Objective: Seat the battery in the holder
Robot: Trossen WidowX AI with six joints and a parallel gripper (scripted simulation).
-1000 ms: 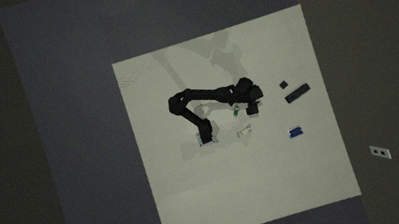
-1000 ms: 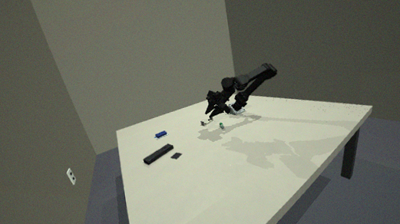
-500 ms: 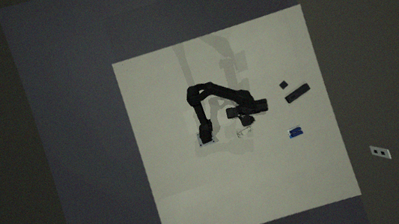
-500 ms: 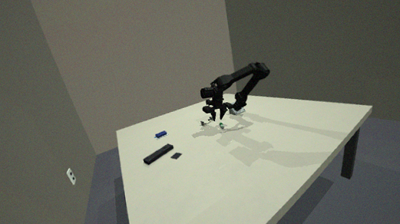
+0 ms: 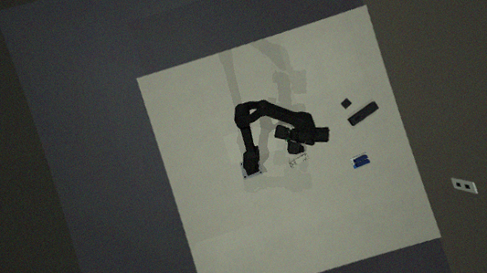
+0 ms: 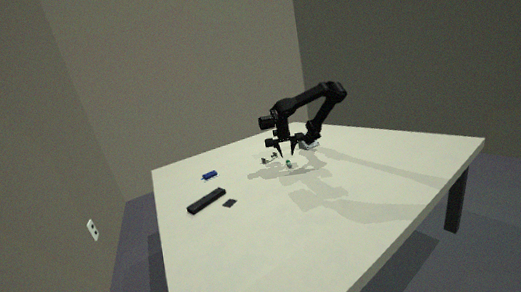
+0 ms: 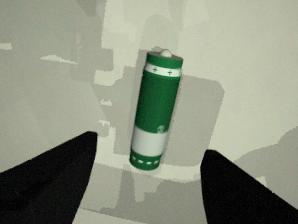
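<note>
A green battery (image 7: 156, 110) (image 6: 288, 163) with a white band lies flat on the table (image 6: 303, 241) (image 5: 306, 235). In the wrist view its terminal end points away from me. My gripper (image 7: 150, 151) (image 6: 287, 153) (image 5: 295, 148) hangs just above the battery, pointing down, with a finger on each side and clear of it. It is open and holds nothing. The small wire-like holder (image 5: 298, 160) (image 6: 269, 158) stands on the table a short way beside the battery. In the overhead view the gripper hides the battery.
A blue block (image 5: 360, 161) (image 6: 209, 175), a long black bar (image 5: 363, 113) (image 6: 205, 201) and a small black square (image 5: 346, 103) (image 6: 230, 202) lie farther out on the table. The arm's base (image 5: 250, 167) is close by. A wall outlet (image 6: 93, 230) is off the table.
</note>
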